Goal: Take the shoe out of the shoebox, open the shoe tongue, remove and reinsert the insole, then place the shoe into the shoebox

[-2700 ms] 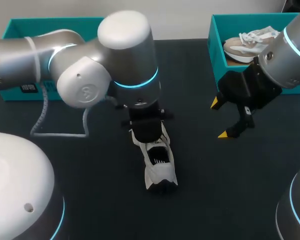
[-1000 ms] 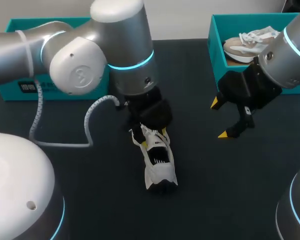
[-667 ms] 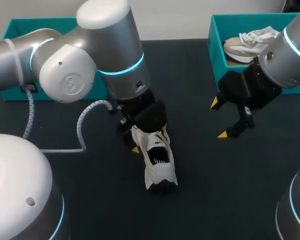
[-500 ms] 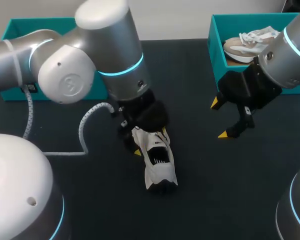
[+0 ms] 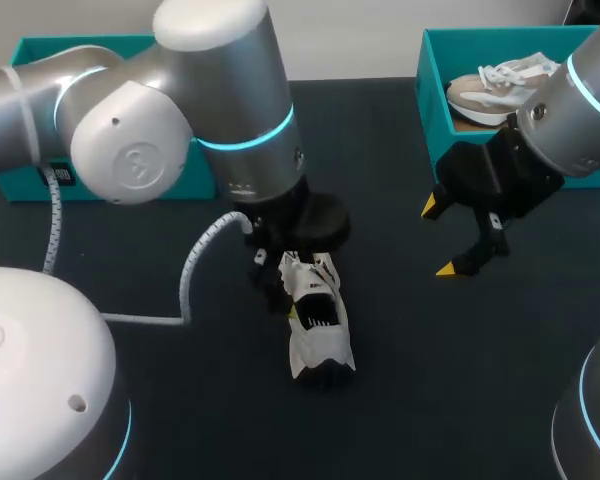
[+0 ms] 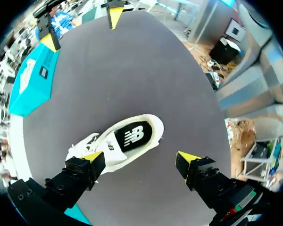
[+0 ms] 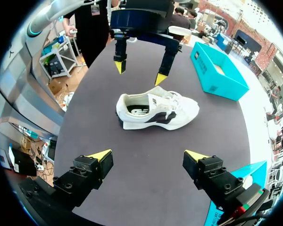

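The shoe (image 5: 318, 325) is laid sole-down on the table (image 5: 430, 380); the left gripper (image 6: 141, 157) is held just above it, spread wide, empty, its finger line roughly along the shoe's long axis; the right gripper (image 5: 439, 238) is held well apart from it, likewise spread and empty.

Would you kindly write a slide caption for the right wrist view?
Open right gripper faces a white shoe on the dark table, open left gripper hovering over it.
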Available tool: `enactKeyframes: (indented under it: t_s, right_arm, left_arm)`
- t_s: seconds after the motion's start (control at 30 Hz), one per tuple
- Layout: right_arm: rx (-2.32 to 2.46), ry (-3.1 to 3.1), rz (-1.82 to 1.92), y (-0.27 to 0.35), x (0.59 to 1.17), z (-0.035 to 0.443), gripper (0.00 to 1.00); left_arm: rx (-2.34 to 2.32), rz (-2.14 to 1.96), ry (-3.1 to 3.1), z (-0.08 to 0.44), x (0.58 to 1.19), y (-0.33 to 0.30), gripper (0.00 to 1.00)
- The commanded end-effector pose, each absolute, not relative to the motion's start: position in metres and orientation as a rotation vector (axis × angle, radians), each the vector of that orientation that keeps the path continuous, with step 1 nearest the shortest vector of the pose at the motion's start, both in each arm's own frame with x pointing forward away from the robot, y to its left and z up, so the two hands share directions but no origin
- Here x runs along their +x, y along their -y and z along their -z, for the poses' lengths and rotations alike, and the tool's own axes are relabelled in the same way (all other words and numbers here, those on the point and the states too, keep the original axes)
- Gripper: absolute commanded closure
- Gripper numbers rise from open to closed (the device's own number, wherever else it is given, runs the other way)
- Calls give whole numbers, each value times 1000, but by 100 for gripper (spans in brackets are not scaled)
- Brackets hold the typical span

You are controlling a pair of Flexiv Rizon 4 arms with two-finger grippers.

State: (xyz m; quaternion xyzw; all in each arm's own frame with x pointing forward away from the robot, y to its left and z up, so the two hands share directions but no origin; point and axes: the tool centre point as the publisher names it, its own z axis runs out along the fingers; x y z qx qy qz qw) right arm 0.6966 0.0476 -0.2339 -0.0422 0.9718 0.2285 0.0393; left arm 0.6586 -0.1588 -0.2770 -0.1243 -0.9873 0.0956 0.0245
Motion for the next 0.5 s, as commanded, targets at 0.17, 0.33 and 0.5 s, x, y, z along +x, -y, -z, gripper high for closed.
enactKeyframes:
  t_s: [0.17, 0.33, 0.5]
  right_arm:
    - [-130, -2980, -699, -49, 697, 235, 0]
    - [-130, -2980, -699, -49, 697, 235, 0]
    - [-130, -2980, -699, -49, 697, 235, 0]
  left_arm:
    - [319, -116, 3222, 290, 631, 170, 8]
    - [328, -113, 3183, 301, 625, 175, 12]
    - [294, -99, 3166, 312, 619, 179, 19]
